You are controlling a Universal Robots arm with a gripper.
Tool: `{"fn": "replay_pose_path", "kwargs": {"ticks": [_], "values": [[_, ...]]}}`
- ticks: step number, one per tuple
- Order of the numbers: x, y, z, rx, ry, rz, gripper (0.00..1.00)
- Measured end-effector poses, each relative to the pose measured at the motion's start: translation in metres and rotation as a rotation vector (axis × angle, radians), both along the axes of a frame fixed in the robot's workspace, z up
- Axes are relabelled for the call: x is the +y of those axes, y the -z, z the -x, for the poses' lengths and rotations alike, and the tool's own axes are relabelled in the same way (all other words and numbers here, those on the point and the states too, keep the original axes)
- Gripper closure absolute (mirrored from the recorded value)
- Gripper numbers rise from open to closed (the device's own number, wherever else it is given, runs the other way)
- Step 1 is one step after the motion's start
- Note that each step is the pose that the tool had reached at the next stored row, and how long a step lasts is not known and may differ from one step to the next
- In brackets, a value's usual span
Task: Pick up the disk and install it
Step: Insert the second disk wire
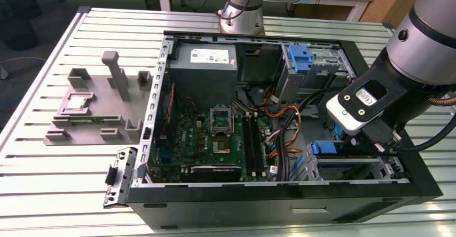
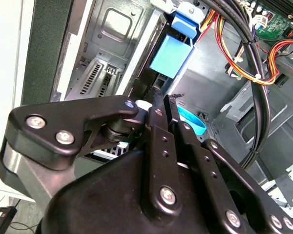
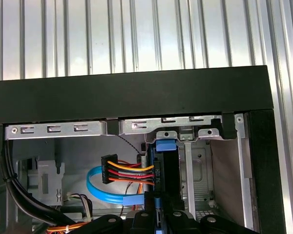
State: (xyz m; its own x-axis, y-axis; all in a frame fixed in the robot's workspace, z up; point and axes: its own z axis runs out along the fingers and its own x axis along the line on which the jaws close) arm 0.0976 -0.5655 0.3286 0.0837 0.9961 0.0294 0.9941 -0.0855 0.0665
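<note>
I see the disk [image 3: 158, 168] standing on edge in the drive bay at the case's corner, its blue carrier tab [image 3: 166, 145] up against the metal bay frame [image 3: 136, 127]. In the second wrist view the gripper [image 2: 163, 105] has its 2 black fingers [image 2: 158, 131] drawn close around the disk's dark edge, gripping it just below the blue rail [image 2: 172, 54]. The exterior view gives me the wider layout: the arm's wrist [image 1: 363, 106] is lowered into the open computer case [image 1: 285, 194], near the exterior view's right, with the motherboard [image 1: 213, 141] beside it and a grey fixture [image 1: 93, 109] out on the slatted table [image 1: 42, 194].
</note>
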Motion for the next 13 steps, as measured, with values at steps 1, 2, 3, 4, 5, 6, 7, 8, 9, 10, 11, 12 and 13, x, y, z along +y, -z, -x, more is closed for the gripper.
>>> {"fn": "replay_pose_path", "kwargs": {"ticks": [1,2,3,4,5,6,7,8,9,10,11,12,13], "values": [[0.0000,0.0000,0.0000,0.0000,0.000,0.0000,0.84],[0.0000,0.0001,0.0000,0.0000,0.000,-0.0001,0.84],[0.0000,0.0002,0.0000,0.0000,0.000,-0.0001,0.84],[0.0000,0.0002,0.0000,0.0000,0.000,0.0000,0.84],[0.0000,0.0002,0.0000,0.0000,0.000,0.0000,0.84],[0.0000,0.0003,0.0000,0.0000,0.000,0.0000,0.84],[0.0000,0.0003,0.0000,0.0000,0.000,0.0000,0.84],[0.0000,0.0004,0.0000,0.0000,0.000,0.0000,0.84],[-0.0001,0.0004,0.0000,0.0000,0.000,0.0000,0.84],[-0.0001,0.0004,0.0000,0.0000,0.000,0.0000,0.84],[-0.0001,0.0005,0.0000,0.0000,0.000,0.0000,0.84],[0.0000,0.0007,0.0000,-0.0001,0.000,-0.0006,0.84],[0.0000,0.0011,-0.0001,-0.0002,0.000,-0.0010,0.83]]}}
